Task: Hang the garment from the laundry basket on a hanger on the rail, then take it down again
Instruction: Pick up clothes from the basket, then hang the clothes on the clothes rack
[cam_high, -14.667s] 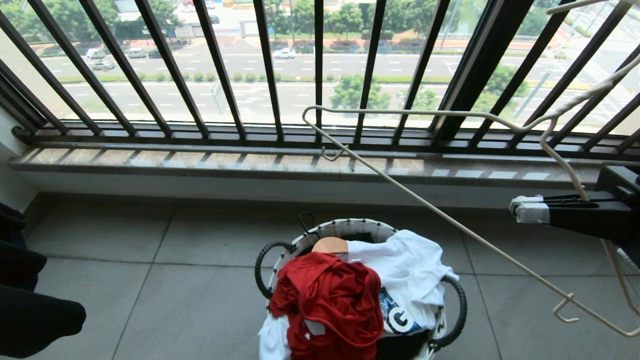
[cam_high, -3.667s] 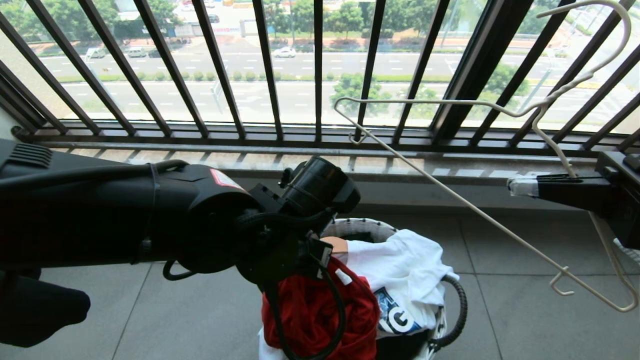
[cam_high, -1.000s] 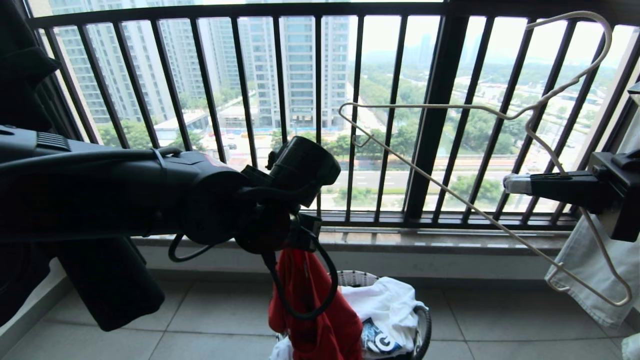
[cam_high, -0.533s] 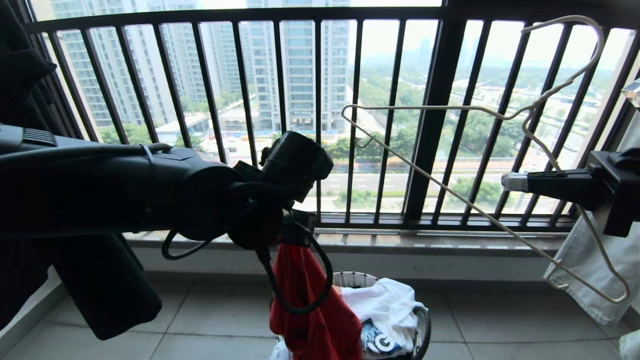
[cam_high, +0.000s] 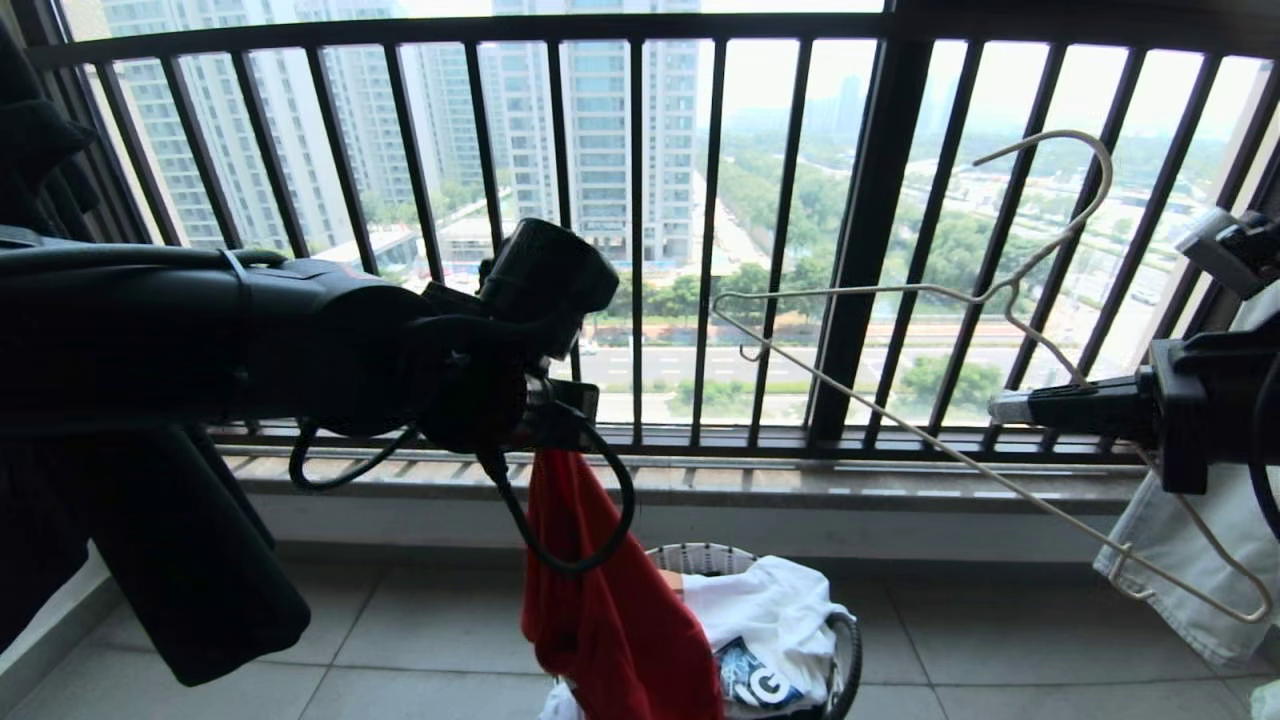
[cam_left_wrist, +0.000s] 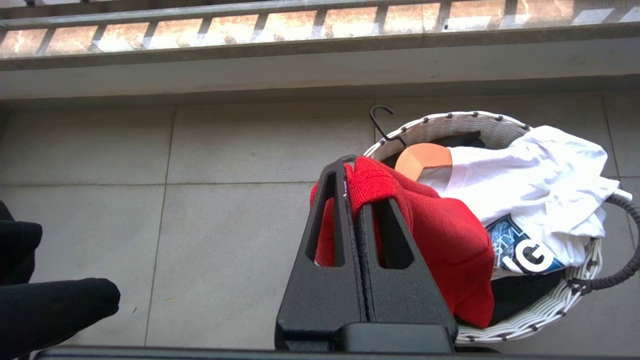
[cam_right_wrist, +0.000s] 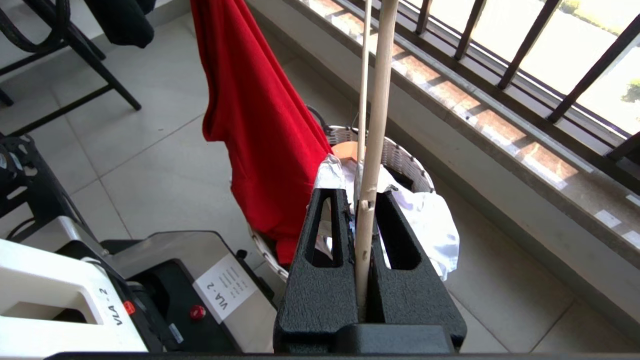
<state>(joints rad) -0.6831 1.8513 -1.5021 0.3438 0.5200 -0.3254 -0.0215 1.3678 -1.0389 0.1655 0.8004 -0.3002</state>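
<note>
The left gripper (cam_left_wrist: 357, 200) has its fingers clamped on a bunched fold of the red T-shirt (cam_high: 610, 620), which hangs below them, its lower end still at the laundry basket (cam_high: 845, 640). The right gripper (cam_right_wrist: 362, 210) has its fingers closed on the wire hanger (cam_high: 930, 290). In the last second the hanger has tipped and dropped lower, likely being readied for threading into the shirt. Only the left wrist view shows the fold in the grip; only the head view shows the hanger's hook.

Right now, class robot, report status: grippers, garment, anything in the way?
Left gripper shut on red T-shirt, hanging above laundry basket. Right gripper shut on wire hanger. Rail not in view.
</note>
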